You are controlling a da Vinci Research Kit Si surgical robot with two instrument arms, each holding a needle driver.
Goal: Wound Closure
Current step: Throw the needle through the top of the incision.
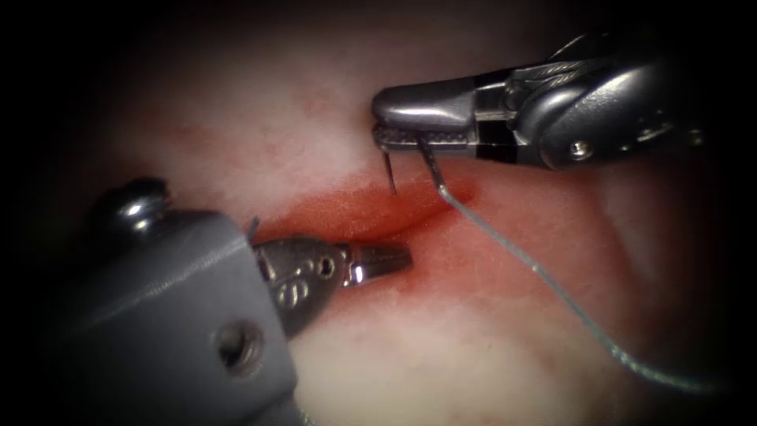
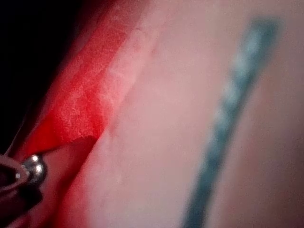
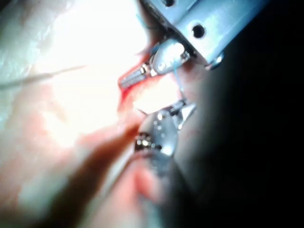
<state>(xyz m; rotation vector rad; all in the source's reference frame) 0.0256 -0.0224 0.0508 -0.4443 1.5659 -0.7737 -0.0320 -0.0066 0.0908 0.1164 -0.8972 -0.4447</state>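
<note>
The cut [image 1: 371, 213] runs as a red band across the pale tissue [image 1: 473, 347]. My right tool [image 1: 380, 125] reaches in from the upper right, jaws shut on the curved needle [image 1: 389, 172] near mid-curve. Both needle ends hang down from the jaws above the cut. The tip nearly meets the cut's far edge; I cannot tell if it enters. Thread [image 1: 544, 276] trails from the needle's tail toward the lower right. My left tool [image 1: 404, 258] lies along the cut's near edge, jaws shut, nothing visible between them. The right wrist view has the left tool [image 3: 135, 76] beside the cut.
Red fluid [image 1: 441, 252] stains the tissue around the cut. The left arm's bulky grey wrist housing [image 1: 173, 315] fills the lower left. A blurred length of thread [image 2: 228, 118] crosses pale tissue beside the red cut edge [image 2: 80, 104] in the left wrist view.
</note>
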